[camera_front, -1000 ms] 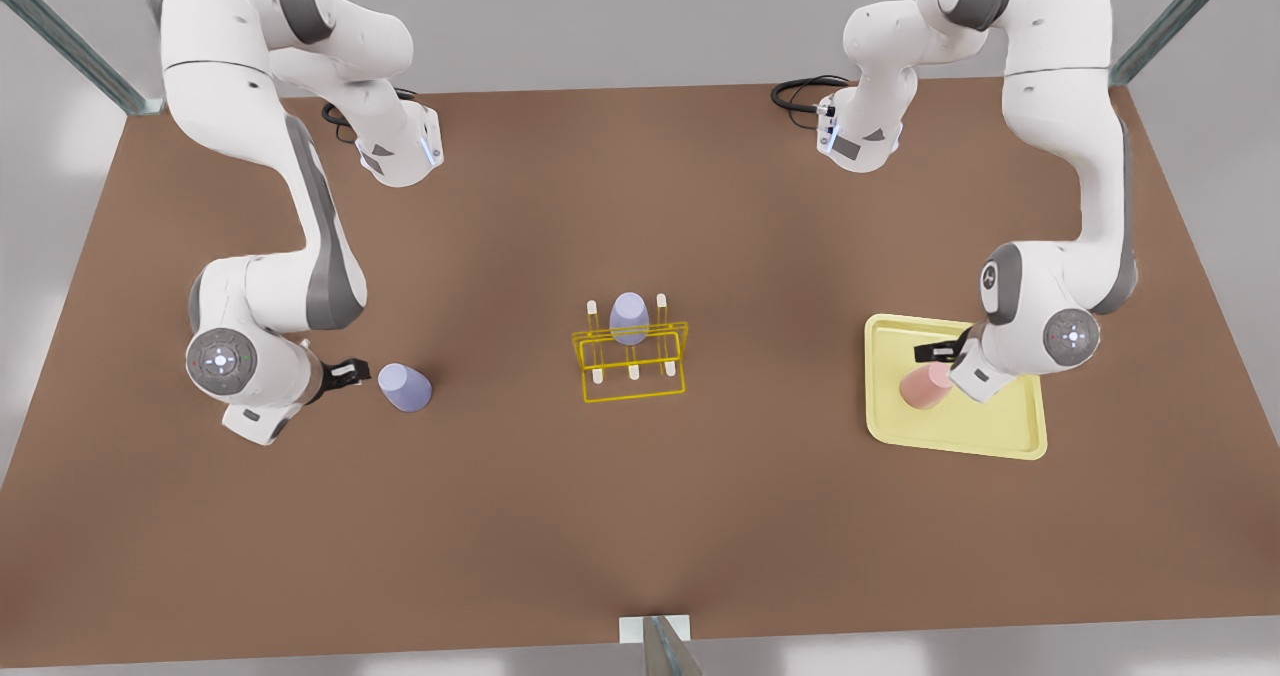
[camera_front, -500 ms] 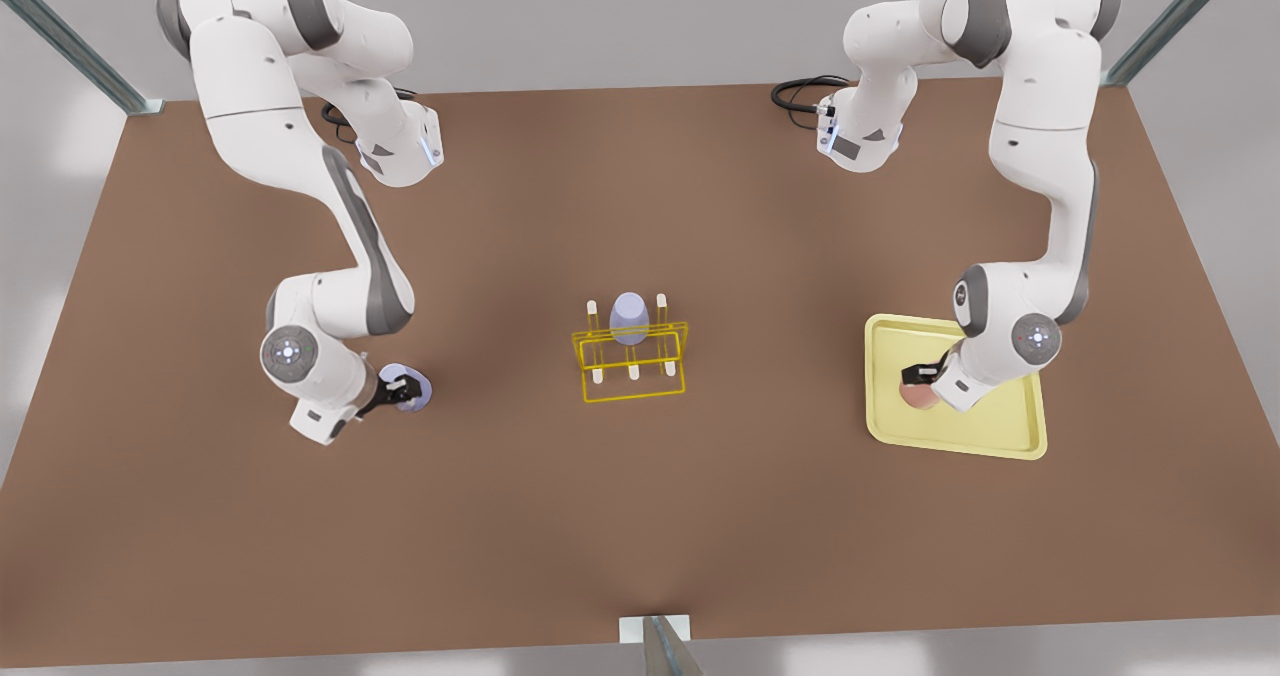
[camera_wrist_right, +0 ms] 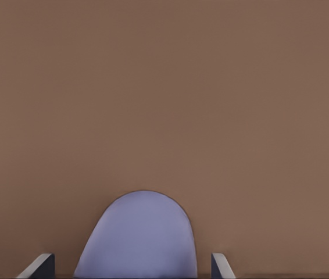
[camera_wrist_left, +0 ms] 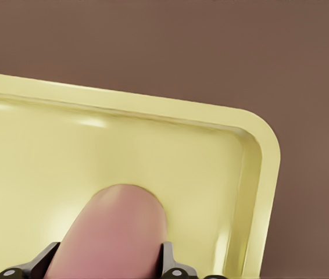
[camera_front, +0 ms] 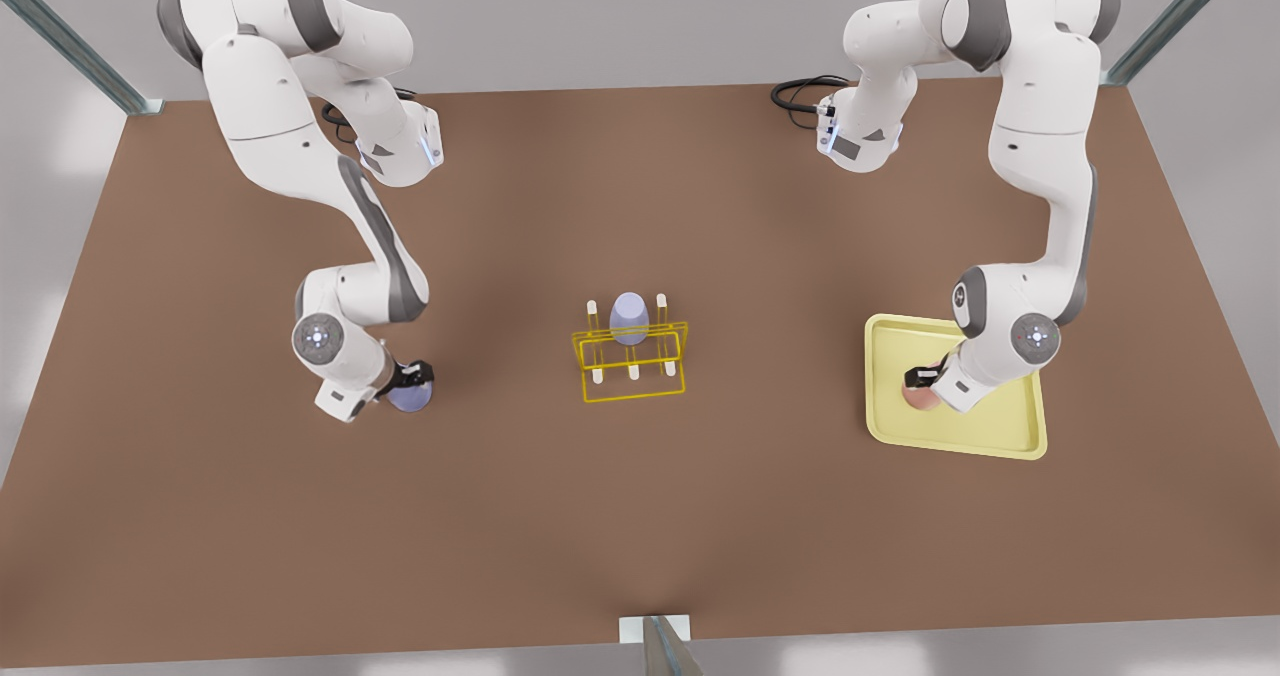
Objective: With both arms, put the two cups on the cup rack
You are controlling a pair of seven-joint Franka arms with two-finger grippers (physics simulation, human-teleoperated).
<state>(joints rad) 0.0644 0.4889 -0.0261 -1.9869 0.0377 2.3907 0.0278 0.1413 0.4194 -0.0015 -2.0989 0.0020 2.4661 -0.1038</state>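
Position of left gripper (camera_front: 921, 380): over the pale-yellow tray (camera_front: 1000, 434) at the front view's right, set around the pink cup (camera_front: 918, 396). In the left wrist view the pink cup (camera_wrist_left: 113, 232) is seen on the tray (camera_wrist_left: 251, 174) floor with both fingers (camera_wrist_left: 170, 264) pressed against its sides, so the cup is held.

Right gripper (camera_front: 410, 376) is located at the front view's left, down at the lavender cup (camera_front: 412, 394), which stands on the brown table (camera_front: 640, 516). In the right wrist view the lavender cup (camera_wrist_right: 138, 238) is seen between the fingertips (camera_wrist_right: 220, 266), a gap remaining on each side; the fingers are spread and nothing is gripped.

The yellow wire rack (camera_front: 632, 361) is placed mid-table, well apart from both cups. A third cup (camera_front: 628, 318), lavender, is already seated on one of its rear pegs.
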